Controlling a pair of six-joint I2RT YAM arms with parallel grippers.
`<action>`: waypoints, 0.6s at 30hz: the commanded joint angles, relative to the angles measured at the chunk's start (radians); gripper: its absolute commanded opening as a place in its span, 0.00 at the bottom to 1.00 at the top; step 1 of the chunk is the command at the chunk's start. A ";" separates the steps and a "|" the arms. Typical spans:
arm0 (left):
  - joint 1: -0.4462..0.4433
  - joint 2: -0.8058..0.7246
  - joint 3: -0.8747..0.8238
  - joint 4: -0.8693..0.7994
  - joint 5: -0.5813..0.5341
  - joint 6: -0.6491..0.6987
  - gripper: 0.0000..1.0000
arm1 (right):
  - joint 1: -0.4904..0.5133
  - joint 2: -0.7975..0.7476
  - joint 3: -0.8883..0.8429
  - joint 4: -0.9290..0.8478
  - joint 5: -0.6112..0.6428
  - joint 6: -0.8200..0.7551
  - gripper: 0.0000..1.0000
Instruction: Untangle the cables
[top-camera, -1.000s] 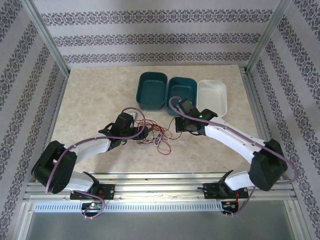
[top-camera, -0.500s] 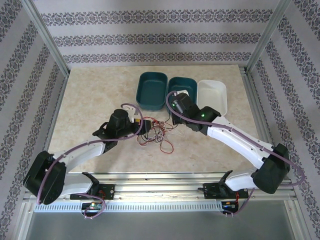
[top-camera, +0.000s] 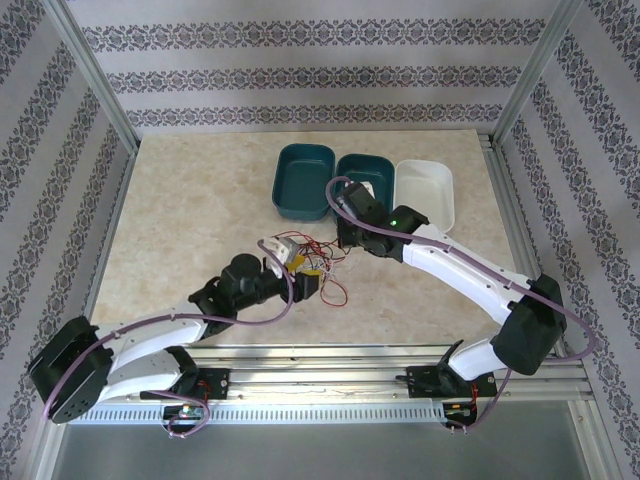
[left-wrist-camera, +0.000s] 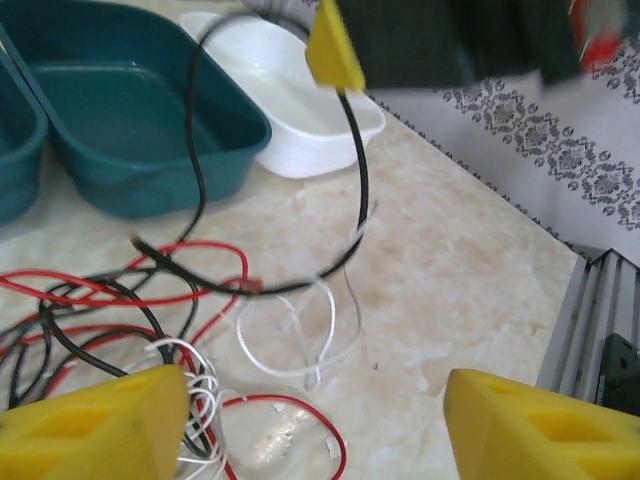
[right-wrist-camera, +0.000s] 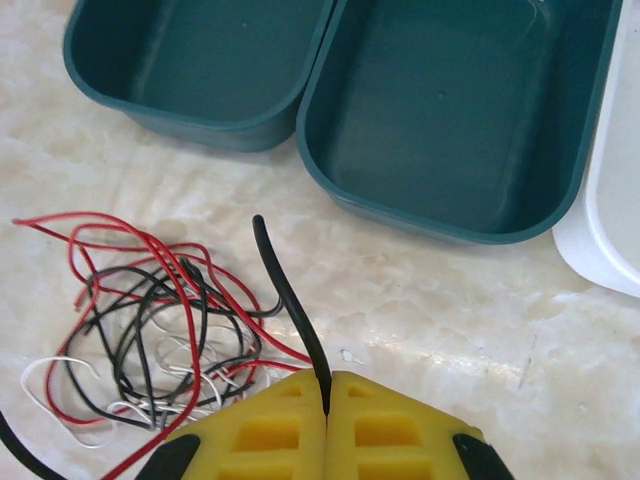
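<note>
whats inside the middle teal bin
Nothing visible: the middle teal bin has a bare floor in the right wrist view. From above, the right arm covers its near part.

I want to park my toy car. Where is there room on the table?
The big bare patch of table between the left wall and the left teal bin, and the front strip between the left arm and right arm. It's crowded in the middle, around the cables.
</note>
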 joint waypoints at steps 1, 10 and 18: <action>-0.056 0.084 -0.026 0.163 -0.087 0.003 0.72 | -0.010 0.002 0.039 -0.021 -0.019 0.077 0.00; -0.119 0.461 -0.041 0.739 -0.213 -0.137 0.75 | -0.005 -0.018 0.011 0.012 -0.075 0.184 0.00; -0.119 0.430 0.011 0.583 -0.295 -0.078 0.59 | 0.005 -0.041 -0.019 0.029 -0.070 0.200 0.00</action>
